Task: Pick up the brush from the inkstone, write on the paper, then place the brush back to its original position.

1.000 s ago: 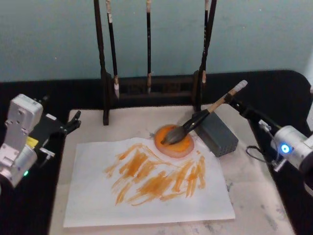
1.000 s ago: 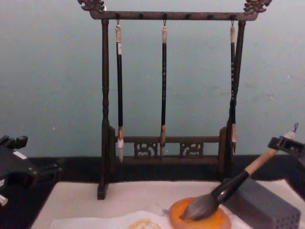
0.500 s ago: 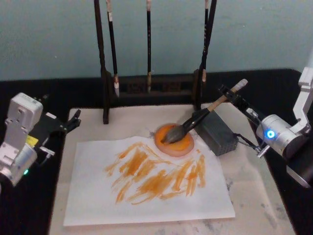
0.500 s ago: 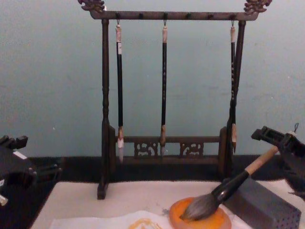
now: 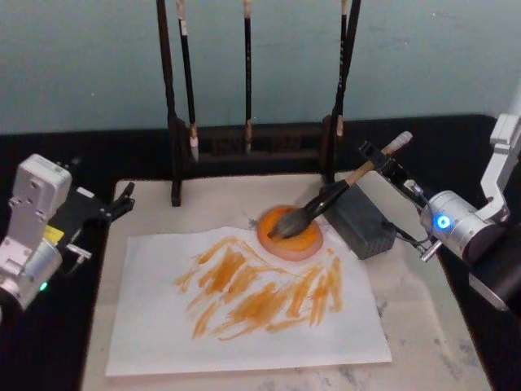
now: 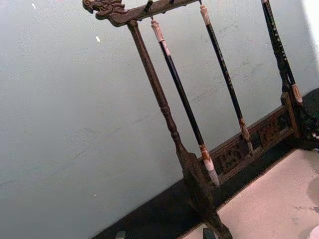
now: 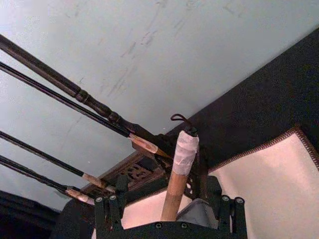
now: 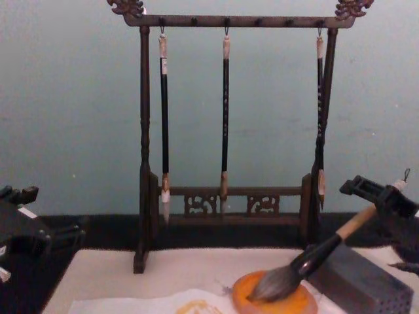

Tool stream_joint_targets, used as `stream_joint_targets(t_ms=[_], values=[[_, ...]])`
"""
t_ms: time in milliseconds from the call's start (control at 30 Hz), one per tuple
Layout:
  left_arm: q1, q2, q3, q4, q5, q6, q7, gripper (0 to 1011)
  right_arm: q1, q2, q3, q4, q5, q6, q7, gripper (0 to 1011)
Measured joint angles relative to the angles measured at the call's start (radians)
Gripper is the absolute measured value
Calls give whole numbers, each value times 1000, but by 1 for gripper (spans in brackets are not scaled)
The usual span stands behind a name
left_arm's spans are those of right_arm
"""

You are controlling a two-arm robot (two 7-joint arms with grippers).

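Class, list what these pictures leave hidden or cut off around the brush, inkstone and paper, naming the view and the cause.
- Head view: the bristles of the brush cover the middle of the inkstone, hiding any ink there.
- Chest view: the bottom edge cuts off most of the paper.
- Right wrist view: the right gripper, open around the handle, blocks the bristles with its own body.
- The left gripper sits parked at the left.

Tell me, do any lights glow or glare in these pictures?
Head view: a blue light glows on the right arm behind the right gripper at the brush; a small green light on the left arm; the paper shows no glare. Chest view: the wall is evenly lit.
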Motion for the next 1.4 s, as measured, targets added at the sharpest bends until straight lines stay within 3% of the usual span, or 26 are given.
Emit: stream_joint_targets(t_ms=[500, 767, 1167, 1300, 1400], values=[[0, 0, 0, 0, 0, 0, 0, 1001, -1, 1, 0, -2, 0, -2, 0, 968], [0, 0, 0, 0, 0, 0, 0, 1001, -2, 1, 0, -2, -1, -3, 1, 785], [0, 0, 0, 0, 0, 0, 0, 1001, -2, 1, 1, -3, -2, -3, 2, 412], [0, 0, 0, 0, 0, 0, 0, 1001, -2, 1, 1, -3, -2, -3, 2, 242], [0, 0, 0, 0, 0, 0, 0, 1001, -2, 1, 1, -3, -2, -3, 2, 187]])
